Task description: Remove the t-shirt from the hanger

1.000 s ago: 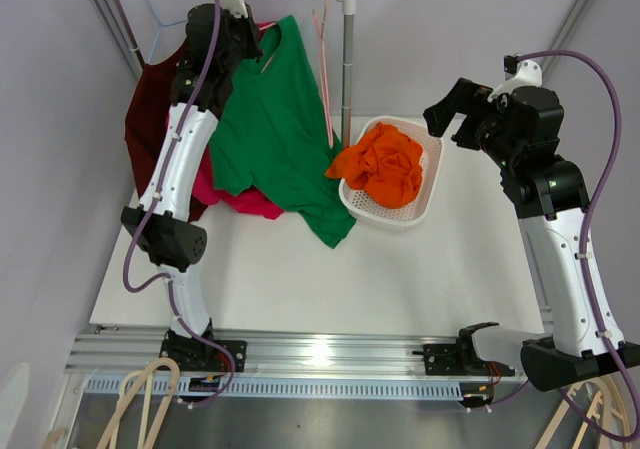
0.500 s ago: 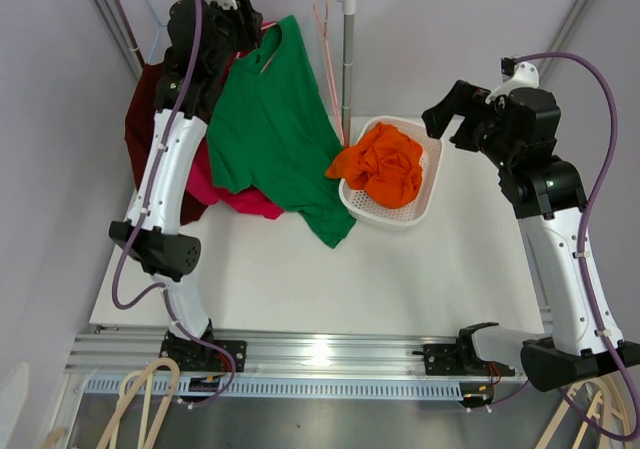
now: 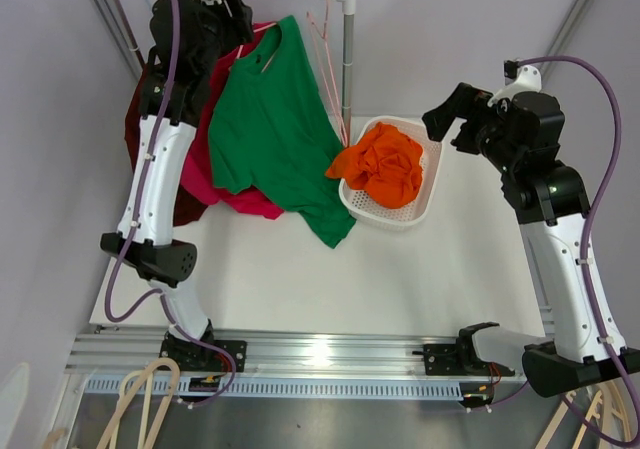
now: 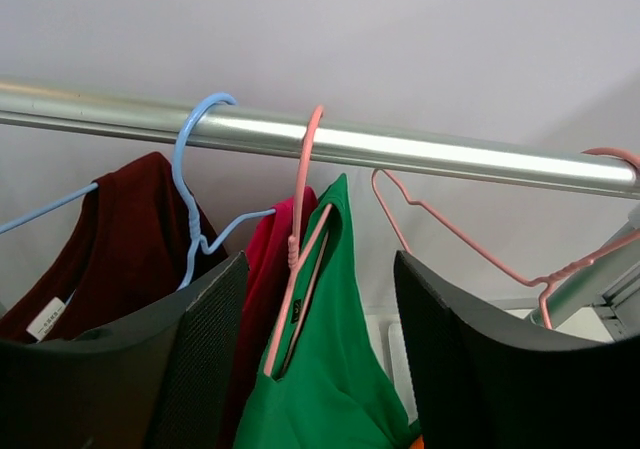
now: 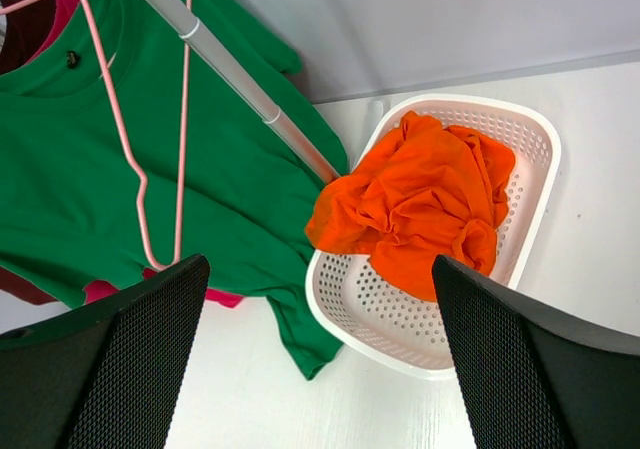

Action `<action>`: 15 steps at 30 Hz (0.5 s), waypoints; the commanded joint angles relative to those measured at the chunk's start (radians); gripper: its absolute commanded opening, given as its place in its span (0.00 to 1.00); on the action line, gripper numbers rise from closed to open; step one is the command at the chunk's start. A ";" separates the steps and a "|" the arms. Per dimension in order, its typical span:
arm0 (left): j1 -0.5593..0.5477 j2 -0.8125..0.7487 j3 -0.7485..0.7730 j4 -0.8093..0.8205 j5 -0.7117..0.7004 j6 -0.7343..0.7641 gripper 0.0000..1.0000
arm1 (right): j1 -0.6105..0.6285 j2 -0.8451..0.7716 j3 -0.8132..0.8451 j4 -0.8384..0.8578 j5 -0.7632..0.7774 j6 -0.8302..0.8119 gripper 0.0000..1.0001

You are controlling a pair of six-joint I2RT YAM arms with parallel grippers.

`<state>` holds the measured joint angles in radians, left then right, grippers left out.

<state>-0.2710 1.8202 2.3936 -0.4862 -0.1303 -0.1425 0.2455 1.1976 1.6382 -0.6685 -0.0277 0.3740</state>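
The green t-shirt [image 3: 270, 129] hangs on a pink hanger [image 4: 300, 199] hooked over the metal rail [image 4: 450, 154]. Its hem trails onto the white table. My left gripper [image 3: 225, 14] is up by the rail, just in front of the shirt's collar. In the left wrist view the left gripper [image 4: 320, 299] is open, with the collar of the green t-shirt [image 4: 340, 369] and the hanger's shoulder showing between the fingers, untouched. My right gripper [image 3: 455, 124] hovers open above the basket's right side. It holds nothing in the right wrist view, where the right gripper [image 5: 320, 269] looks down on the basket.
A maroon shirt [image 4: 120, 239] on a blue hanger [image 4: 190, 179] and a magenta shirt [image 3: 205, 169] hang left of the green one. An empty pink hanger [image 4: 470, 239] hangs to its right, near the rail's upright post [image 3: 348, 59]. A white basket [image 3: 425, 194] holds an orange garment [image 3: 385, 164].
My left gripper has gone from shut to open, and the left arm has lifted up and back toward the rail. The green t-shirt hangs as before. The right arm has not moved.
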 commanded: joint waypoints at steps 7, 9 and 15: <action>0.007 0.094 0.113 -0.052 0.000 -0.092 0.72 | 0.005 -0.035 0.058 -0.022 0.000 -0.004 0.98; 0.018 0.102 0.116 -0.042 0.020 -0.103 0.76 | 0.005 -0.039 0.060 -0.019 0.005 -0.007 0.99; 0.041 0.128 0.119 -0.015 0.063 -0.132 0.79 | 0.003 -0.047 0.060 -0.017 0.003 -0.006 0.98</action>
<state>-0.2459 1.9442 2.4763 -0.5343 -0.0982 -0.2390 0.2455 1.1774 1.6657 -0.6884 -0.0254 0.3729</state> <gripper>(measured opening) 0.791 0.984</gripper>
